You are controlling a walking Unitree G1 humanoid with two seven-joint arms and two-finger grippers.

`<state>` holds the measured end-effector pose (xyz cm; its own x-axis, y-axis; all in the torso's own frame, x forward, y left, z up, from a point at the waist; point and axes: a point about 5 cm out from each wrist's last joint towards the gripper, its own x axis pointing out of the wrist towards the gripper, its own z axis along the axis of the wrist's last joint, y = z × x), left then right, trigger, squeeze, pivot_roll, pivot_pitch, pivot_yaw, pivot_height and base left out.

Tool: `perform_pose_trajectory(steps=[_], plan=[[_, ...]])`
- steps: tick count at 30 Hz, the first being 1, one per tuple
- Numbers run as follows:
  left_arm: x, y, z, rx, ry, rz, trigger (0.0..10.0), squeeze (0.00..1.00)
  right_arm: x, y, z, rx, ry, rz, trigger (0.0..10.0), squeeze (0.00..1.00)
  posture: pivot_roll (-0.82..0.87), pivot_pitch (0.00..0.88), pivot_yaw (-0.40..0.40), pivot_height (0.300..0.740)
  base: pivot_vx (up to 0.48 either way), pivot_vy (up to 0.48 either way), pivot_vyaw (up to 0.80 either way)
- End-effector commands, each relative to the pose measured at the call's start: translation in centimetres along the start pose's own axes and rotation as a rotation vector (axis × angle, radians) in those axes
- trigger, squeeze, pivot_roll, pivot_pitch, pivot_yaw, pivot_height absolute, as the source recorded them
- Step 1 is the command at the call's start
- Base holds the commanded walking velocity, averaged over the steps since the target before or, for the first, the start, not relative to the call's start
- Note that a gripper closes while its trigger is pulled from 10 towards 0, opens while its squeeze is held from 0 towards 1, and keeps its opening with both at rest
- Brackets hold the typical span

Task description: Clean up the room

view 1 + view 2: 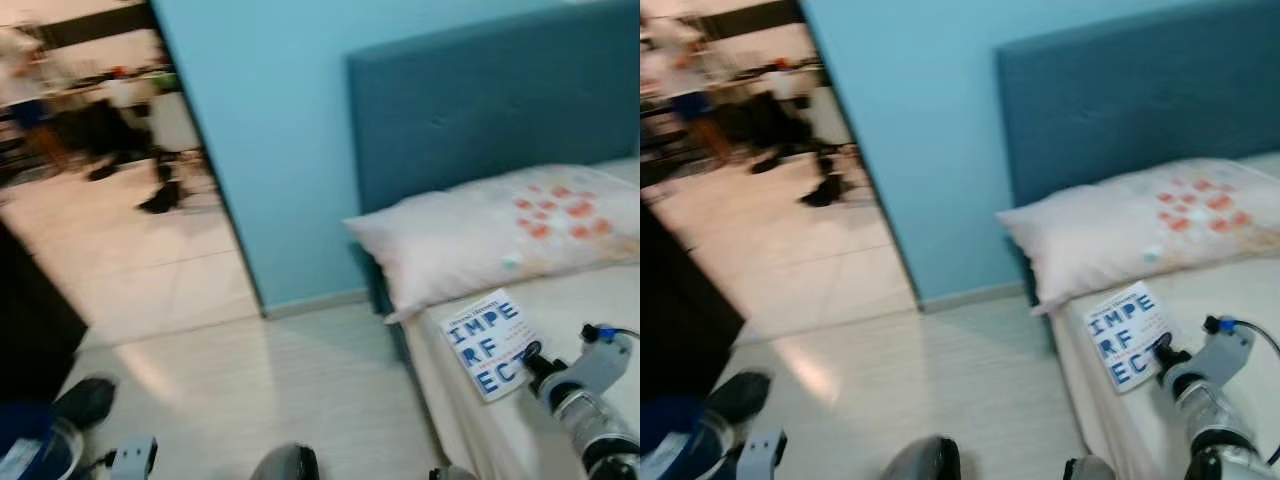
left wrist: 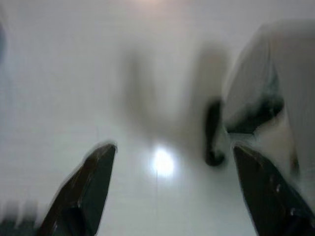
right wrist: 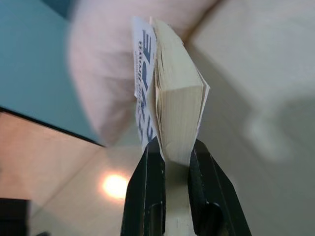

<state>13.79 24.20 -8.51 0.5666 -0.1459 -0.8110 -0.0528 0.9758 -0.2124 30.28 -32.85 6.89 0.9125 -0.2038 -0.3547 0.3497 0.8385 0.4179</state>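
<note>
A white paperback book (image 1: 488, 341) with blue letters on its cover is held over the near edge of the bed (image 1: 560, 300), just in front of the pillow (image 1: 500, 235). My right gripper (image 1: 528, 360) is shut on the book's lower corner. In the right wrist view the two black fingers (image 3: 142, 196) clamp the book (image 3: 174, 113) by its page edge, cover slightly fanned. My left gripper (image 2: 167, 191) hangs low over the pale floor, open, with nothing between its fingers.
A blue headboard (image 1: 480, 100) stands against the light blue wall (image 1: 270, 130). A doorway on the left opens to a tiled room with a person (image 1: 25, 90) far off. A dark cabinet (image 1: 30, 320) and a blue-and-black object (image 1: 50, 430) sit at the lower left.
</note>
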Motion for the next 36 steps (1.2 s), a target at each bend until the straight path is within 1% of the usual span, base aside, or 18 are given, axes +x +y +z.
perform_pose_trajectory(steps=[1, 5, 7, 10, 17, 20, 21, 24, 27, 28, 29, 31, 32, 33, 35, 36], plan=[[0.0, 0.4, 1.7, 0.032, -0.047, 0.002, 10.0, 0.0, -0.2, -0.5, -1.0, 0.008, 0.028, -0.024, 10.0, 0.0, 0.22, 0.115, 0.169, 0.61, 0.0, 0.0, 0.0], [0.0, 0.5, 1.7, 0.033, -0.045, 0.0, 10.0, 0.0, 0.0, 0.0, -0.7, 0.013, 0.019, -0.012, 10.0, 0.0, 0.22, 0.115, 0.168, 0.61, 0.0, 0.0, 0.0], [0.0, 0.4, 1.7, 0.027, -0.052, -0.005, 10.0, 0.0, 0.3, 0.7, -0.5, 0.022, 0.005, 0.008, 10.0, 0.0, 0.23, 0.116, 0.165, 0.61, 0.0, 0.0, 0.0], [0.1, 0.1, 1.7, 0.024, -0.058, -0.012, 10.0, 0.0, 0.4, 1.2, -0.3, 0.024, -0.004, 0.024, 10.0, 0.0, 0.22, 0.118, 0.164, 0.61, 0.0, 0.0, 0.0], [0.2, -0.3, 1.4, 0.022, -0.058, -0.027, 10.0, 0.0, 0.5, 1.3, 0.2, 0.044, -0.032, 0.028, 10.0, 0.0, 0.22, 0.129, 0.161, 0.61, 0.0, 0.0, 0.0], [0.1, -0.3, 1.3, 0.022, -0.058, -0.028, 10.0, 0.0, 0.6, 1.5, 0.4, 0.052, -0.045, 0.039, 10.0, 0.0, 0.21, 0.138, 0.158, 0.61, 0.0, 0.0, 0.0], [0.1, -0.3, 1.2, 0.017, -0.061, -0.032, 10.0, 0.0, 0.7, 1.8, 0.9, 0.073, -0.074, 0.056, 10.0, 0.0, 0.21, 0.146, 0.155, 0.61, 0.0, 0.0, 0.0], [0.1, -0.3, 1.1, 0.016, -0.063, -0.033, 10.0, 0.0, 0.7, 1.9, 1.0, 0.081, -0.084, 0.06, 10.0, 0.0, 0.21, 0.146, 0.155, 0.61, 0.0, 0.0, 0.0], [0.1, -0.4, 1.1, 0.016, -0.063, -0.033, 10.0, 0.0, 0.7, 1.9, 1.0, 0.081, -0.084, 0.061, 10.0, 0.0, 0.21, 0.146, 0.155, 0.61, 0.0, 0.0, 0.0], [0.1, -0.5, 1.0, 0.016, -0.066, -0.04, 10.0, 0.0, 0.7, 1.9, 1.7, 0.089, -0.105, 0.062, 10.0, 0.0, 0.22, 0.174, 0.158, 0.61, 0.0, 0.0, 0.0], [0.1, -0.5, 1.0, 0.016, -0.066, -0.04, 10.0, 0.0, 0.7, 1.9, 1.7, 0.089, -0.105, 0.062, 10.0, 0.0, 0.22, 0.174, 0.158, 0.61, 0.0, 0.0, 0.0], [-0.1, -0.5, 0.8, 0.014, -0.075, -0.054, 10.0, 0.0, 0.6, 1.4, 3.2, 0.11, -0.152, 0.048, 10.0, 0.0, 0.23, 0.198, 0.163, 0.61, 0.0, 0.0, 0.0], [-0.1, -0.5, 0.8, 0.014, -0.075, -0.054, 10.0, 0.0, 0.6, 1.4, 3.2, 0.11, -0.152, 0.048, 10.0, 0.0, 0.23, 0.198, 0.163, 0.61, 0.0, 0.0, 0.0], [-0.2, -0.5, 0.7, 0.014, -0.078, -0.058, 10.0, 0.0, 0.5, 1.1, 3.7, 0.118, -0.168, 0.042, 10.0, 0.0, 0.23, 0.201, 0.164, 0.61, 0.0, 0.0, 0.0], [-0.2, -0.5, 0.7, 0.014, -0.078, -0.058, 10.0, 0.0, 0.5, 1.1, 3.7, 0.118, -0.168, 0.042, 10.0, 0.0, 0.23, 0.201, 0.164, 0.61, 0.0, 0.0, 0.0], [-0.4, -0.3, 0.6, 0.015, -0.082, -0.061, 10.0, 0.0, 0.3, 0.6, 4.3, 0.124, -0.184, 0.023, 10.0, 0.0, 0.24, 0.221, 0.17, 0.61, 0.0, 0.0, 0.0]])
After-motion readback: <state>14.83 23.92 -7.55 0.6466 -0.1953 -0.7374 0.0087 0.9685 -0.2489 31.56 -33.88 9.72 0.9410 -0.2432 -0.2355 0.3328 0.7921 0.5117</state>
